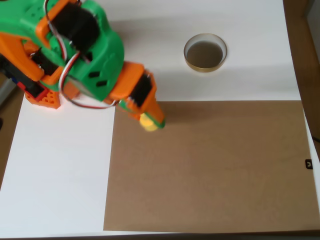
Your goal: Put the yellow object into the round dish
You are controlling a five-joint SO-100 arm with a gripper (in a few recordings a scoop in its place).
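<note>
Overhead view, near edge upward. Brown rectangular cardboard sheet (210,165): lies flat on the white counter (55,175), covering its lower right part. Small bright-yellow plastic piece (148,122): at the sheet's upper left edge, just under the tip of the green-and-orange arm's jaws (151,119); they grip it, slightly parted. Shallow round dish, gold rim, dark grey inside (205,52): on white counter beyond the sheet, well apart from the yellow piece.
</note>
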